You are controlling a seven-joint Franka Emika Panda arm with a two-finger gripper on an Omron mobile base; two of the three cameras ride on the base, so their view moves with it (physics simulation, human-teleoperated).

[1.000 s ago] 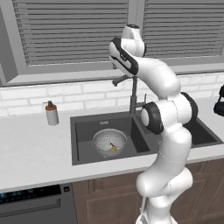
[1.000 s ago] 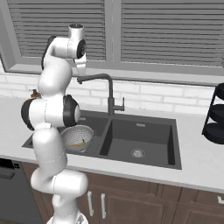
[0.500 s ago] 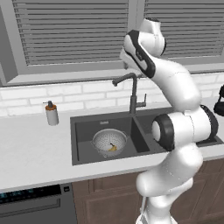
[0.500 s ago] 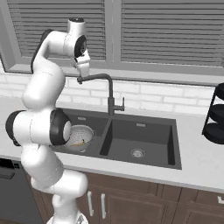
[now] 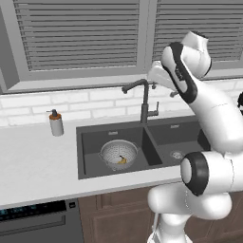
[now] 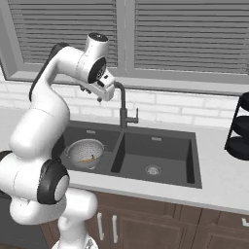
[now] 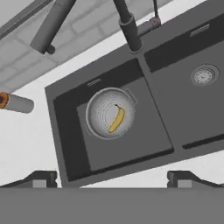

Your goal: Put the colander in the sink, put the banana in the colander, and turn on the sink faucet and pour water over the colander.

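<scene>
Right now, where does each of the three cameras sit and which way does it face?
Left base view: behind the arm's left, looking forward and down at the sink; the arm rises at right.
Right base view: behind its right, same sink, faucet; arm at left.
Hand view: high above, looking down at the colander holding the banana; open fingertips at bottom.
All three share the sink, colander and banana.
</scene>
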